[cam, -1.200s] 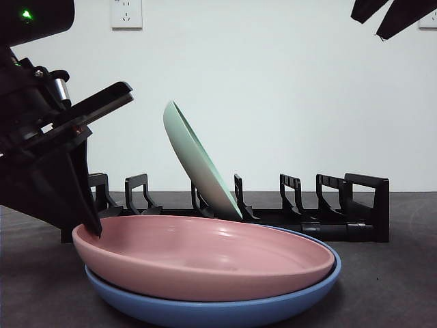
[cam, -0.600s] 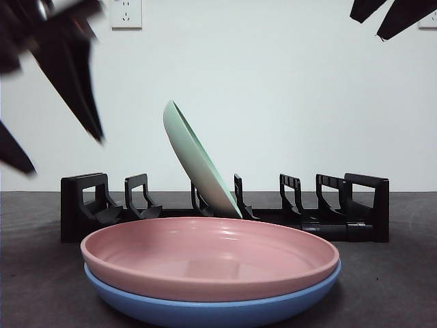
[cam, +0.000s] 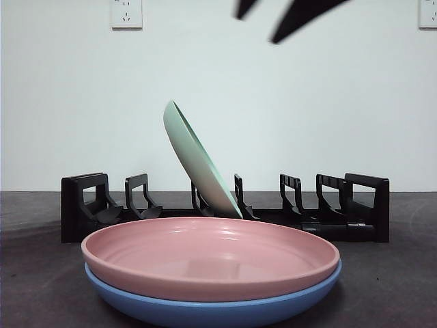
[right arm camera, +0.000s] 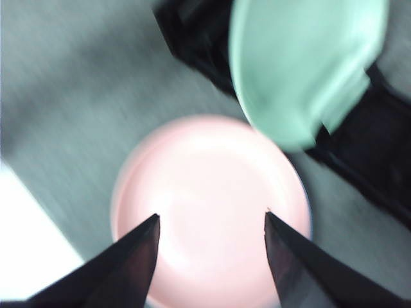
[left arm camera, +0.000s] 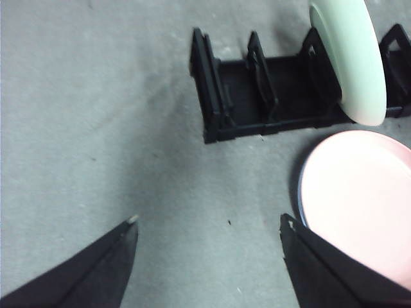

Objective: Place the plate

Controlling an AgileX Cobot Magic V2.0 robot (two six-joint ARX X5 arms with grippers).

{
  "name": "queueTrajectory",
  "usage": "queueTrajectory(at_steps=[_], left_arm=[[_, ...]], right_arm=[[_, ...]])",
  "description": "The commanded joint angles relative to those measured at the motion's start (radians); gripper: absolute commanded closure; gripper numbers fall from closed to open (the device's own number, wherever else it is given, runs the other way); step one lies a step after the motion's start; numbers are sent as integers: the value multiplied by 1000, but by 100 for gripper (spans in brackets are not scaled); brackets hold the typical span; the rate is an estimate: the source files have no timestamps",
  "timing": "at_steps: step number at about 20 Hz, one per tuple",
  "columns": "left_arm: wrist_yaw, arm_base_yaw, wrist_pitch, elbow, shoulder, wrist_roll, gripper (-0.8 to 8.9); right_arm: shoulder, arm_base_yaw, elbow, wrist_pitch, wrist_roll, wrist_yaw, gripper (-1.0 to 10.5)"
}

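Note:
A pink plate (cam: 208,256) lies on a blue plate (cam: 205,311) at the table's front. A mint green plate (cam: 198,164) stands tilted in a black rack (cam: 341,215) behind them. My right gripper (right arm camera: 212,221) is open and empty, high above the pink plate (right arm camera: 212,205); its black tips (cam: 287,17) show at the top of the front view. My left gripper (left arm camera: 209,221) is open and empty, high above bare table beside the rack's end (left arm camera: 212,115) and the pink plate (left arm camera: 359,199).
The rack has several empty slots on both sides of the green plate. A white wall with an outlet (cam: 126,14) stands behind. The grey table (left arm camera: 83,128) spreads beside the rack.
My left gripper has lifted off the pink plate's rim and left the front view. The pink plate has settled flat on the blue one. My right gripper has moved in over the plates.

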Motion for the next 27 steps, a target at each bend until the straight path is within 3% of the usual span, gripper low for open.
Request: queueTrajectory(at_steps=[1, 9, 17, 22, 27], left_arm=[[-7, 8, 8, 21, -1, 21, 470], [-7, 10, 10, 21, -2, 21, 470], [-8, 10, 18, 21, -2, 21, 470], [-14, 10, 21, 21, -2, 21, 470], [-15, 10, 21, 21, -2, 21, 470]], right_arm=[[154, 1, 159, -25, 39, -7, 691], [548, -56, 531, -62, 42, -22, 691], [655, -80, 556, 16, 41, -53, 692], [661, -79, 556, 28, 34, -48, 936], [661, -80, 570, 27, 23, -49, 936]])
